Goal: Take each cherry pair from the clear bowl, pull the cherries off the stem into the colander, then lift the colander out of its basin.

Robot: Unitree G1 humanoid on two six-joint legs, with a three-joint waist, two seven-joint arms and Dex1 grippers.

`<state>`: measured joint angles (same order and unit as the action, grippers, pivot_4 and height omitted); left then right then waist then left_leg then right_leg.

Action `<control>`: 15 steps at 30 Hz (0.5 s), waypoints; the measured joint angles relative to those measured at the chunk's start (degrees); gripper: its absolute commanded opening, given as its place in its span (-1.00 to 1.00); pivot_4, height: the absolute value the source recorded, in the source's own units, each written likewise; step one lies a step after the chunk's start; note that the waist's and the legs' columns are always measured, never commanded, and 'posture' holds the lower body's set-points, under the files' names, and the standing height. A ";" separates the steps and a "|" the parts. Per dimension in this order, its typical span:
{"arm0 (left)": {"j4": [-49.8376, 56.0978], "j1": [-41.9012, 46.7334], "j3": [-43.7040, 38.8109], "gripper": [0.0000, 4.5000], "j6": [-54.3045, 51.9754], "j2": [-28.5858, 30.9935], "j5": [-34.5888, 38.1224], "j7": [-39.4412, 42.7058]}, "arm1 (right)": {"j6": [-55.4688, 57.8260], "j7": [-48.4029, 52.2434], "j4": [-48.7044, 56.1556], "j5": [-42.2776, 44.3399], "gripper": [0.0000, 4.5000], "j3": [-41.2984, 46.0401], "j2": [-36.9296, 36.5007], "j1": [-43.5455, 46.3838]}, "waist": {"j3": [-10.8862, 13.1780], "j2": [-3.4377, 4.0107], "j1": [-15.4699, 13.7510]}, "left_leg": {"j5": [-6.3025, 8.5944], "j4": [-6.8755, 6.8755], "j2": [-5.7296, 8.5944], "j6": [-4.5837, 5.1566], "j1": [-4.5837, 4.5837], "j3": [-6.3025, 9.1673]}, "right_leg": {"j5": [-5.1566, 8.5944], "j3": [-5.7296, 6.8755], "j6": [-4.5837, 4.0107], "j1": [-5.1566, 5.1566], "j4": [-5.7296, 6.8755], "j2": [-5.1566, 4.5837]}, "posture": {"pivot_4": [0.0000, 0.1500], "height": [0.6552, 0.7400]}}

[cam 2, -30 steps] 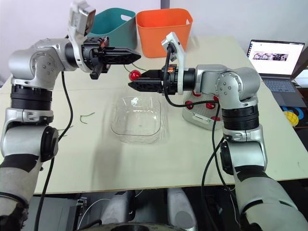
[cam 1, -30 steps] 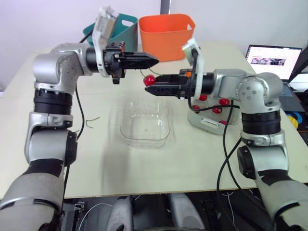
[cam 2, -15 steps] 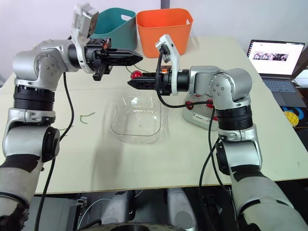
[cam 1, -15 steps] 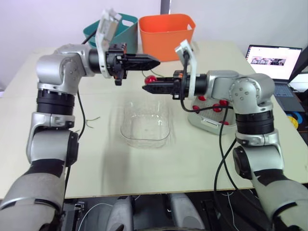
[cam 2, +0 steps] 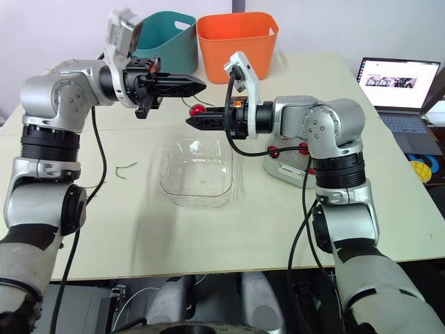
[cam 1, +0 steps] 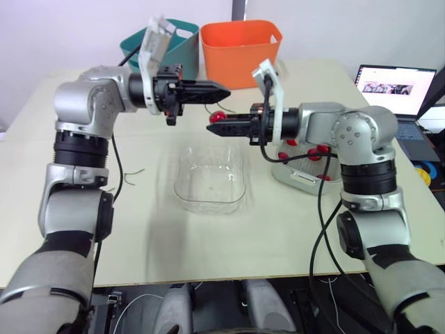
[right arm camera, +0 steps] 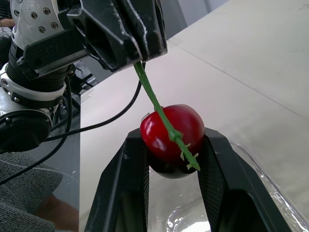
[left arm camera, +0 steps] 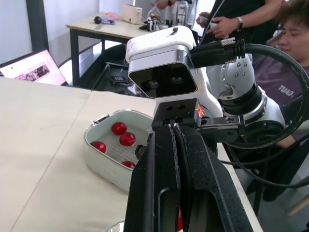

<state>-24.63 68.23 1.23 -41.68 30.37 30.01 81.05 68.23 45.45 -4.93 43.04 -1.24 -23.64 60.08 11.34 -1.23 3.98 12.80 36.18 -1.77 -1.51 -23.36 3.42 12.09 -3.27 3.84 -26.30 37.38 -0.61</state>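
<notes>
left gripper (cam 1: 224, 90) pinches the stem (right arm camera: 153, 97), slanting down to the cherry (right arm camera: 169, 126) clamped in right gripper (cam 1: 212, 129).

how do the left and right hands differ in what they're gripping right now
The left hand pinches the thin green stem; the right hand clamps the red cherry. The left hand is closed almost flat; the right hand is held wider by the fruit. Both are raised off the table, tips facing, sharing one cherry and stem.
</notes>
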 measured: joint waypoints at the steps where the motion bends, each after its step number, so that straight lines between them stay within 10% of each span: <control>1: 0.00 0.00 0.00 -1.00 0.00 0.00 0.00 0.00 | 0.00 0.02 0.00 0.00 -0.52 0.00 0.00 0.00 | 0.00 0.00 0.00 | 0.00 0.00 0.00 0.00 0.00 0.00 | 0.00 0.00 0.00 0.00 0.00 0.00 | 1.00 1.00; 15: -4.13 0.06 -0.04 -1.00 0.19 -1.29 -0.01 -1.19 | -1.14 1.13 7.49 -0.71 -0.52 -2.15 -2.43 -5.17 | 0.00 0.00 0.03 | 0.00 0.00 0.00 0.00 0.00 0.00 | 0.01 0.00 0.02 0.00 -0.01 0.01 | 1.00 1.00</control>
<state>-28.76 68.29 1.19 -41.49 29.09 30.00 79.86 67.10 46.58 2.56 42.33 -3.39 -26.07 54.91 11.33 -1.23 4.02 12.80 36.18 -1.77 -1.51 -23.37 3.43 12.10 -3.27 3.86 -26.30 37.37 -0.60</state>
